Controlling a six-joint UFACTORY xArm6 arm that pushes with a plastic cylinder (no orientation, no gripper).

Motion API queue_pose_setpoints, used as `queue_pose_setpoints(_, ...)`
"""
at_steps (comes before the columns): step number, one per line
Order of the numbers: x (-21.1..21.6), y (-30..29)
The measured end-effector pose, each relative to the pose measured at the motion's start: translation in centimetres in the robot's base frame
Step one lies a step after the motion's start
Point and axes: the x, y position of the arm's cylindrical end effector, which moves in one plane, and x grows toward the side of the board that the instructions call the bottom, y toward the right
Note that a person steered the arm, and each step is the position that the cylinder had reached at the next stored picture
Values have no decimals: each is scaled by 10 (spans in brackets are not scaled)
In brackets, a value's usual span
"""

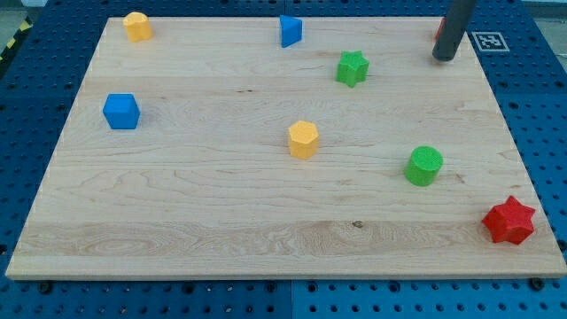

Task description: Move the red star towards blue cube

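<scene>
The red star [509, 221] lies at the board's bottom right corner, near the edge. The blue cube [121, 111] sits at the view's left, in the upper half. My tip [442, 57] stands at the top right of the board, far above the red star and far right of the blue cube. It touches no task block. A sliver of a red block [438, 30] shows just behind the rod at its left side.
A yellow block [136, 26] sits at top left, a blue triangular block [290, 31] at top centre, a green star [352, 67] right of it. A yellow hexagonal block [303, 139] lies mid-board. A green cylinder [424, 166] lies up and left of the red star.
</scene>
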Motion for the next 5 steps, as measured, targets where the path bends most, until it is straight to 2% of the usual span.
queue_pose_setpoints(5,30,-3)
